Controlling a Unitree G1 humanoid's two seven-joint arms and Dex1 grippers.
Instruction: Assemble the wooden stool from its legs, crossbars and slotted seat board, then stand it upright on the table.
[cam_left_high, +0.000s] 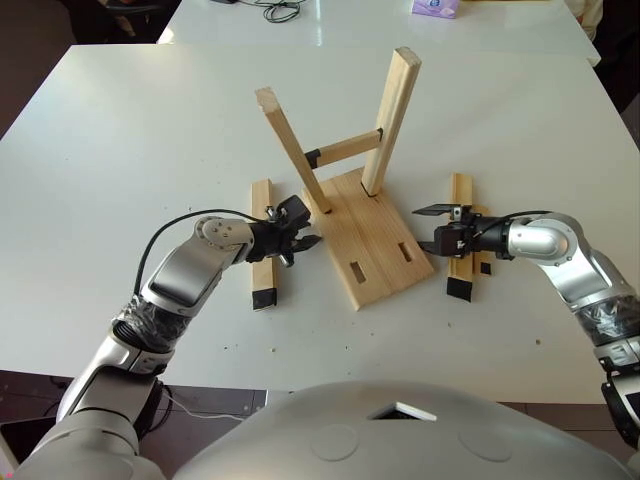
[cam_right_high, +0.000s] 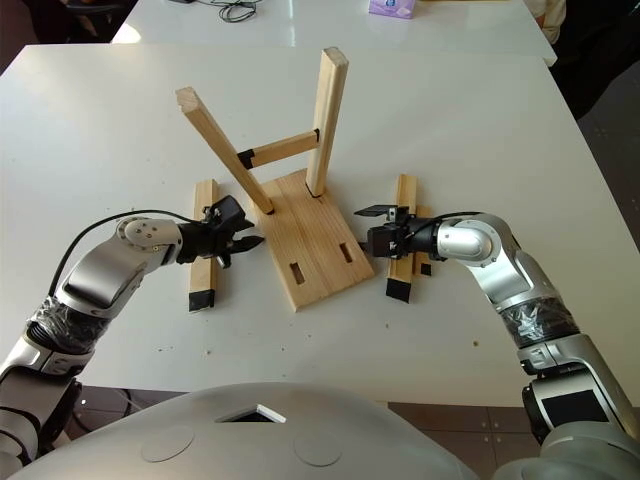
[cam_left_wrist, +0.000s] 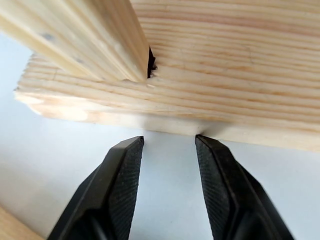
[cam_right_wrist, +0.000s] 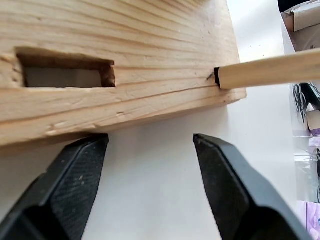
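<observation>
Table (cam_left_high: 120, 150): seat board (cam_left_high: 375, 250) between left pincer (cam_left_high: 308, 225), right pincer (cam_left_high: 418, 227).

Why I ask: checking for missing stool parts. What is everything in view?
seat board: 1, pale wood, flat at table centre, near slots empty
legs: 2, pale wood, standing in board's far slots
crossbar: 1, pale, black ends, joining those legs
loose pieces: at least one each side of board, pale, black-tipped, flat
tables: 2, white, under all
purple box: 1, rear table
left gripper: 1, black, open, board's left edge
right gripper: 1, black, open, board's right edge
</observation>
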